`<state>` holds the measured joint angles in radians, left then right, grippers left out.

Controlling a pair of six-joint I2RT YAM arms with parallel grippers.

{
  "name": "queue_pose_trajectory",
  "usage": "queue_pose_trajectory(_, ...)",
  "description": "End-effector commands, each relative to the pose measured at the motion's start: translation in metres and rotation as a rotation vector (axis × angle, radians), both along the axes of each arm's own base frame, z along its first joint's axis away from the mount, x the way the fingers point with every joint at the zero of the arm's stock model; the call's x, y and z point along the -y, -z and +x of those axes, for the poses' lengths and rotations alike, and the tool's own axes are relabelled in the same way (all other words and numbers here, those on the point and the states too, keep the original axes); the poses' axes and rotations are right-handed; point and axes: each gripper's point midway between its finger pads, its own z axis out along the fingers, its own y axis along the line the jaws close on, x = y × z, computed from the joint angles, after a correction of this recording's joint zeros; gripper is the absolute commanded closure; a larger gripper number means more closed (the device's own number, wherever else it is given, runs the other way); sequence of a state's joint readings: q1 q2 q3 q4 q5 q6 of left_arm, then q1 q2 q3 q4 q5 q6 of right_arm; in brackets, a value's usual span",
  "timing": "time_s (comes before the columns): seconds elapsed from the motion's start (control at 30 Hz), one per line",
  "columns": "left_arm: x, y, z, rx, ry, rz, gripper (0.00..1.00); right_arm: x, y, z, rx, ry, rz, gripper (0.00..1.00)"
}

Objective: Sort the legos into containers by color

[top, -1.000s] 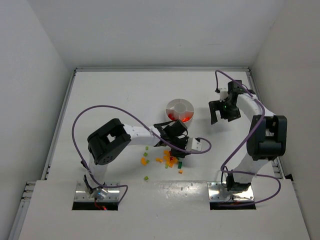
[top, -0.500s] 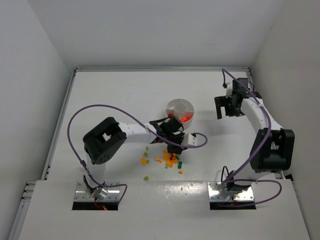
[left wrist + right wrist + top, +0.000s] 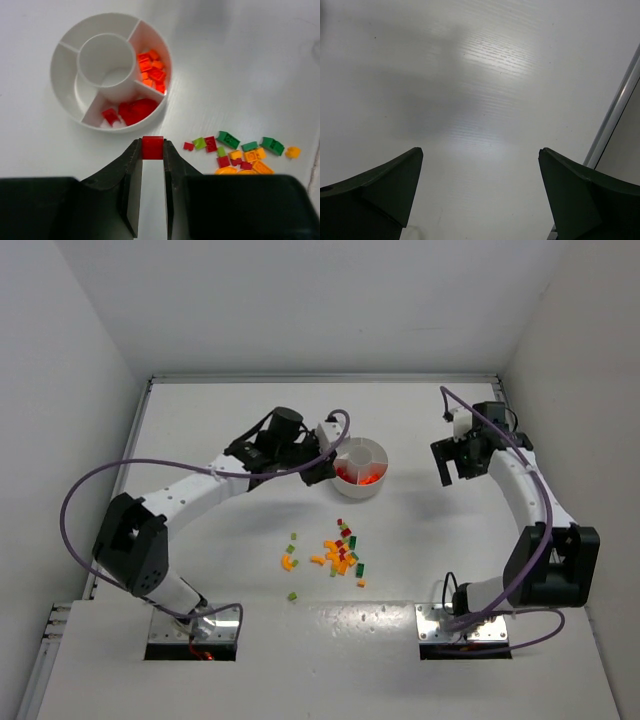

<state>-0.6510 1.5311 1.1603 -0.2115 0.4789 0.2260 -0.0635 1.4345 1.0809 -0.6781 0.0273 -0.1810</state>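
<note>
The left gripper is clamped on one red brick, pinched at the very fingertips. In the wrist view the brick sits just short of the rim of the single round white dish, on the side of the wedge that holds the red bricks. The dish has four wedge compartments around one central cup. One wedge holds about seven orange bricks. The neighbouring red heap is too crowded to count, with one piece lying apart from it. Some twenty loose bricks in red, orange, yellow and green lie scattered on the surface, well apart from the dish. The right gripper hangs over bare surface with its jaws spread wide, holding nothing.
</note>
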Motion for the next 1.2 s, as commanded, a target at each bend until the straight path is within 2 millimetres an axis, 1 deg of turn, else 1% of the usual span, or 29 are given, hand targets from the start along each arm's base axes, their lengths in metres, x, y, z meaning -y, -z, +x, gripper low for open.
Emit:
queue_pose_trajectory(0.0, -0.015, -0.002, 0.020, -0.051, -0.101, 0.001, 0.78, -0.003, -0.015, 0.003, 0.071, -0.082, -0.008, 0.01)
queue_pose_trajectory(0.03, -0.012, 0.007, 0.024, -0.067, -0.101, 0.013, 0.78, -0.003, -0.015, 0.003, 0.071, -0.082, -0.008, 0.01)
queue_pose_trajectory(0.07, -0.014, 0.010, 0.030, -0.082, -0.117, 0.014, 0.78, -0.003, -0.020, 0.009, 0.083, -0.082, -0.009, 0.01)
queue_pose_trajectory(0.2, -0.007, 0.023, 0.047, -0.112, -0.133, 0.027, 0.78, -0.012, -0.017, 0.008, 0.058, -0.078, 0.052, 0.01)
queue_pose_trajectory(0.23, -0.002, 0.026, 0.054, -0.115, -0.133, 0.029, 0.78, -0.015, -0.017, 0.008, 0.059, -0.085, 0.064, 0.01)
queue_pose_trajectory(0.27, -0.001, 0.029, 0.056, -0.125, -0.133, 0.036, 0.78, -0.015, -0.020, 0.011, 0.068, -0.078, 0.067, 0.01)
queue_pose_trajectory(0.3, 0.001, 0.028, 0.059, -0.122, -0.133, 0.034, 0.78, -0.017, -0.016, 0.008, 0.047, -0.082, 0.079, 0.01)
queue_pose_trajectory(0.33, 0.005, 0.023, 0.062, -0.116, -0.125, 0.023, 0.78, -0.018, -0.015, 0.008, 0.046, -0.073, 0.085, 0.01)
queue_pose_trajectory(0.37, 0.006, 0.023, 0.064, -0.116, -0.125, 0.023, 0.78, -0.018, -0.015, 0.008, 0.046, -0.073, 0.085, 0.01)
queue_pose_trajectory(0.4, 0.007, 0.029, 0.066, -0.124, -0.125, 0.029, 0.78, -0.018, -0.013, 0.008, 0.037, -0.073, 0.086, 0.01)
queue_pose_trajectory(0.47, 0.011, 0.027, 0.071, -0.120, -0.125, 0.025, 0.78, -0.018, -0.012, 0.008, 0.036, -0.057, 0.095, 0.01)
queue_pose_trajectory(0.5, 0.012, 0.031, 0.070, -0.131, -0.117, 0.026, 0.78, -0.018, -0.012, 0.008, 0.036, -0.057, 0.095, 0.01)
queue_pose_trajectory(0.53, 0.015, 0.026, 0.074, -0.118, -0.116, 0.017, 0.78, -0.018, -0.012, 0.008, 0.036, -0.057, 0.095, 0.01)
queue_pose_trajectory(0.57, 0.015, 0.033, 0.074, -0.135, -0.117, 0.030, 0.78, -0.018, -0.012, 0.008, 0.036, -0.057, 0.095, 0.01)
queue_pose_trajectory(0.6, 0.016, 0.027, 0.076, -0.125, -0.116, 0.022, 0.77, -0.019, -0.012, 0.008, 0.036, -0.049, 0.100, 0.01)
queue_pose_trajectory(0.63, 0.019, 0.027, 0.078, -0.127, -0.109, 0.017, 0.75, -0.019, -0.012, 0.008, 0.036, -0.049, 0.100, 0.01)
queue_pose_trajectory(0.67, 0.019, 0.035, 0.078, -0.139, -0.109, 0.026, 0.74, -0.019, -0.009, 0.008, 0.026, -0.049, 0.101, 0.01)
queue_pose_trajectory(0.7, 0.021, 0.035, 0.078, -0.147, -0.102, 0.025, 0.69, -0.019, -0.009, 0.008, 0.026, -0.049, 0.101, 0.01)
queue_pose_trajectory(0.77, 0.022, 0.039, 0.080, -0.160, -0.102, 0.034, 0.63, -0.019, -0.006, 0.008, 0.015, -0.048, 0.102, 0.01)
queue_pose_trajectory(0.8, 0.023, 0.043, 0.080, -0.171, -0.103, 0.042, 0.61, -0.018, -0.009, 0.010, 0.024, -0.049, 0.101, 0.01)
queue_pose_trajectory(0.83, 0.024, 0.042, 0.079, -0.175, -0.094, 0.038, 0.59, -0.020, -0.006, 0.010, 0.014, -0.053, 0.111, 0.01)
queue_pose_trajectory(0.93, 0.024, 0.042, 0.079, -0.175, -0.094, 0.038, 0.56, -0.020, -0.006, 0.013, 0.000, -0.053, 0.112, 0.01)
queue_pose_trajectory(0.97, 0.023, 0.046, 0.077, -0.182, -0.094, 0.043, 0.56, -0.020, -0.005, 0.011, -0.009, -0.052, 0.113, 0.01)
queue_pose_trajectory(1.0, 0.022, 0.046, 0.077, -0.182, -0.094, 0.043, 0.55, -0.021, 0.000, 0.014, -0.026, -0.042, 0.120, 0.01)
queue_pose_trajectory(1.03, 0.022, 0.049, 0.075, -0.182, -0.080, 0.048, 0.55, -0.021, 0.000, 0.014, -0.035, -0.041, 0.121, 0.01)
queue_pose_trajectory(1.07, 0.022, 0.044, 0.074, -0.173, -0.079, 0.042, 0.55, -0.023, 0.001, 0.011, -0.048, -0.046, 0.133, 0.01)
queue_pose_trajectory(1.1, 0.019, 0.050, 0.067, -0.182, -0.060, 0.050, 0.54, -0.023, 0.005, 0.011, -0.062, -0.037, 0.138, 0.01)
queue_pose_trajectory(1.13, 0.018, 0.049, 0.063, -0.180, -0.046, 0.048, 0.53, -0.025, 0.005, 0.011, -0.062, -0.041, 0.146, 0.01)
queue_pose_trajectory(1.17, 0.016, 0.043, 0.060, -0.162, -0.039, 0.046, 0.53, -0.025, 0.004, 0.013, -0.050, -0.033, 0.150, 0.01)
